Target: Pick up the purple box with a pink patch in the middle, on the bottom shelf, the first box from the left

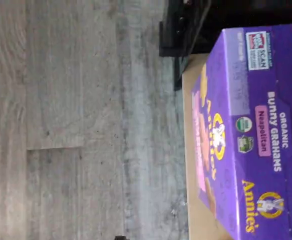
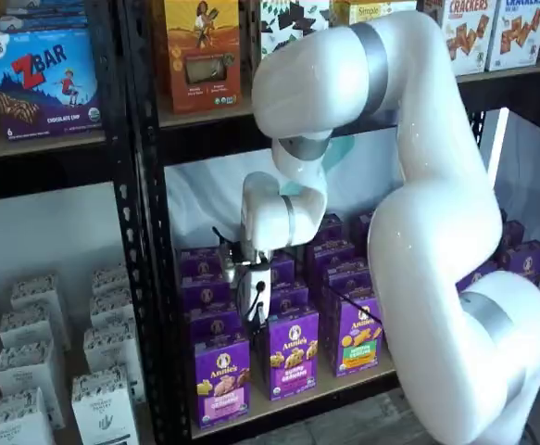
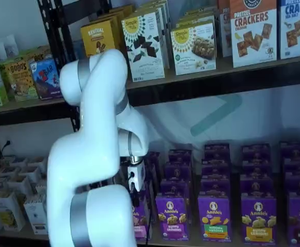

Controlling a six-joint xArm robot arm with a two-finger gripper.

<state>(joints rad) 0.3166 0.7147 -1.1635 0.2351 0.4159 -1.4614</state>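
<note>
Shelf views from the front both show the white arm (image 2: 418, 232) bent down in front of the black rack, its wrist lowered over the left end of the bottom shelf (image 2: 344, 387). In a shelf view the gripper (image 2: 254, 298) hangs just above the rows of purple cartons, a black cable looping beside it; in the other it shows as a white body with dark fingers (image 3: 135, 194) low beside the arm's base. The fingers themselves are too small and side-on for me to make out a gap by eye, yet nothing sits between them, and the claw stands released, spread as wide as it goes.

The purple box (image 2: 221, 379) stands upright at the front left corner of the bottom shelf, nearest the left upright of the rack, its pink panel on the lower front. Just to its right stands a purple carton with a lilac panel (image 2: 294, 352), then one with a green panel (image 2: 360, 332); more purple cartons line up behind them toward the far side.

From the wrist camera the purple box (image 1: 251, 130) appears turned on its side, "Annie's" and "Organic Bunny Grahams Neapolitan" readable on its top face, with the tan shelf board (image 1: 196, 210) under it and grey wood-look floor (image 1: 75, 120) beyond the shelf edge.
</note>
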